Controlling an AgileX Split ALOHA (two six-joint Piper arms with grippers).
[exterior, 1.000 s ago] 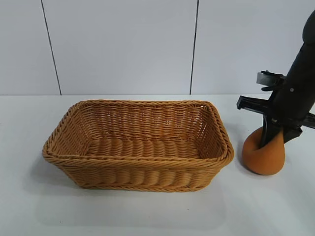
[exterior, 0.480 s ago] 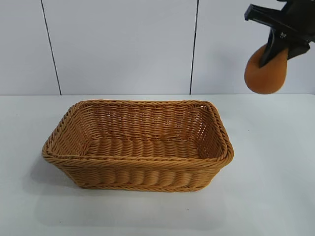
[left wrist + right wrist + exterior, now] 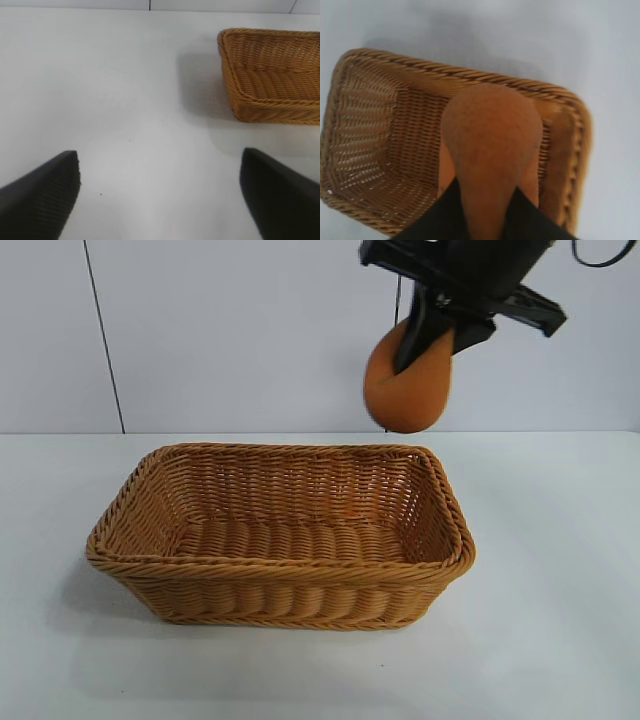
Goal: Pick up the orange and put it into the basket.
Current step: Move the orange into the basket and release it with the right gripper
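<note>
My right gripper [image 3: 425,335] is shut on the orange [image 3: 407,385] and holds it high in the air, above the far right part of the basket [image 3: 280,585]. In the right wrist view the orange [image 3: 492,135] hangs between the black fingers [image 3: 447,212] over the basket's right end [image 3: 367,145]. The wicker basket stands on the white table, with nothing in it. My left gripper [image 3: 160,195] is open over bare table, off to the basket's left; a basket corner [image 3: 270,75] shows in the left wrist view.
The white table [image 3: 550,640] runs all round the basket. A white panelled wall [image 3: 240,330] stands behind it.
My right gripper has lifted the orange off the table at the basket's right and carried it up and leftward, to above the basket's far right part. The basket has not moved.
</note>
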